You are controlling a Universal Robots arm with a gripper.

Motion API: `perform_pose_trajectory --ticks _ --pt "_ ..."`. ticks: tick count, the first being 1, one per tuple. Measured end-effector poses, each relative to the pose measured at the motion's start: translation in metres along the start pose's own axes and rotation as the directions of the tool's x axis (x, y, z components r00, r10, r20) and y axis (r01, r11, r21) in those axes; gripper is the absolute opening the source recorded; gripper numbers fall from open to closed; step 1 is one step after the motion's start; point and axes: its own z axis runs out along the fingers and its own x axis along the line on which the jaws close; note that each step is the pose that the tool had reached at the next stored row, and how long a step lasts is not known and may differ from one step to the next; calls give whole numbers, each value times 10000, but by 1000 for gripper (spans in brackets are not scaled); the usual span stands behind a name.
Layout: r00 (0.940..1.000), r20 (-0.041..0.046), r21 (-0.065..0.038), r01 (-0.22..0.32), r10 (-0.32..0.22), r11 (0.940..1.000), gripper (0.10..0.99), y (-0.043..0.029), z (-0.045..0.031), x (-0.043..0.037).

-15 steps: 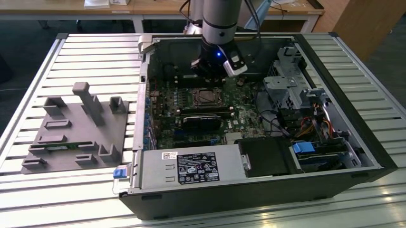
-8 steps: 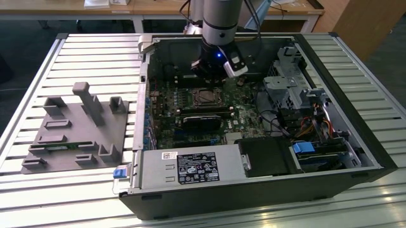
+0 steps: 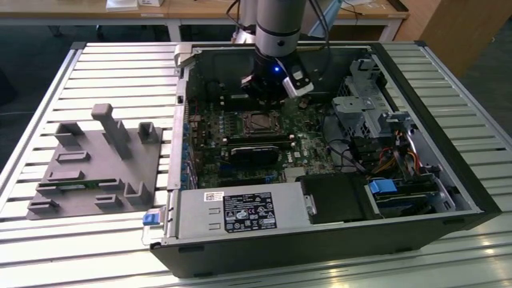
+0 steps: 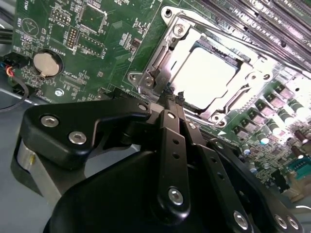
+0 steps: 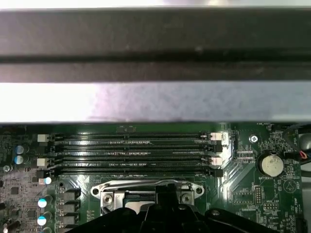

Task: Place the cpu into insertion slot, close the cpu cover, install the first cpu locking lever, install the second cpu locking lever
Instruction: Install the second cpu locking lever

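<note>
The arm (image 3: 276,24) comes straight down from above, wrist pointing down. A small blue light glows on the wrist. The end effector (image 4: 171,97) hangs low at its tip. Its two black fingers (image 4: 167,131) are pressed together, side by side, with nothing between them.

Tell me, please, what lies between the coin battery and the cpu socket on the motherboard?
In the second wrist view, between the coin battery and the cpu cover lies green motherboard with small chips.

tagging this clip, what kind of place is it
Probably a robotics lab workbench: an open black desktop computer case lies on a slatted metal table, a grey moulded parts fixture sits beside it, and wooden desks stand behind.
</note>
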Motion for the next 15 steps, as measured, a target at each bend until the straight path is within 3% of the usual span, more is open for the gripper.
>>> perform_pose_trajectory --ticks 4,7,15 --pt "10000 0 0 0 0 10000 106 8 -84 0" --pt "10000 0 -3 3 -3 10000 106 -4 -96 -1" --pt "10000 -1 0 1 -1 10000 106 -139 -109 -3"
